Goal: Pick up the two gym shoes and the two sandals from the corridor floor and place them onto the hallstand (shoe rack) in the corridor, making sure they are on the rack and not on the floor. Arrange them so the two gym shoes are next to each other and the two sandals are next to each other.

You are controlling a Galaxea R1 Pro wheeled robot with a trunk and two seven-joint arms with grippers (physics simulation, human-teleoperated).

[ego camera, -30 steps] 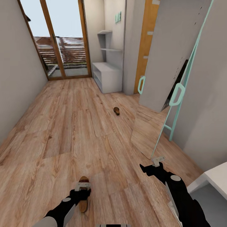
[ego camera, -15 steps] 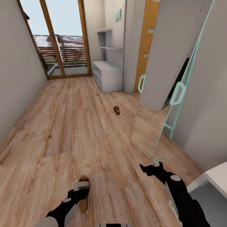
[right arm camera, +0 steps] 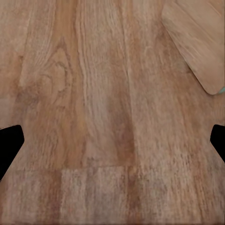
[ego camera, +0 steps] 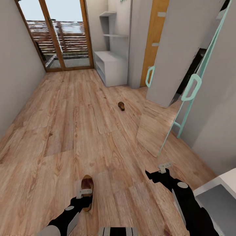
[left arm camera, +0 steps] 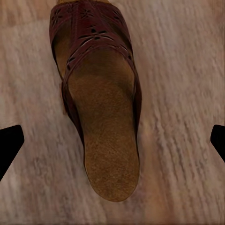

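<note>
A brown sandal with a tan insole lies on the wood-plank corridor floor close in front of me. My left gripper hangs just above it, open. In the left wrist view the sandal lies lengthwise between the two dark fingertips, which do not touch it. The second sandal lies farther down the corridor. The pale-grey hallstand stands against the right wall at the far end. My right gripper is open over bare floor. The gym shoes are out of view.
A tall mirror with a teal frame leans against the right wall, its foot near my right gripper. A white cabinet corner is at the near right. Glass doors close the far end.
The whole head view has shifted, so the camera moved. The near sandal now reaches farther out past the left gripper. Both grippers stay open.
</note>
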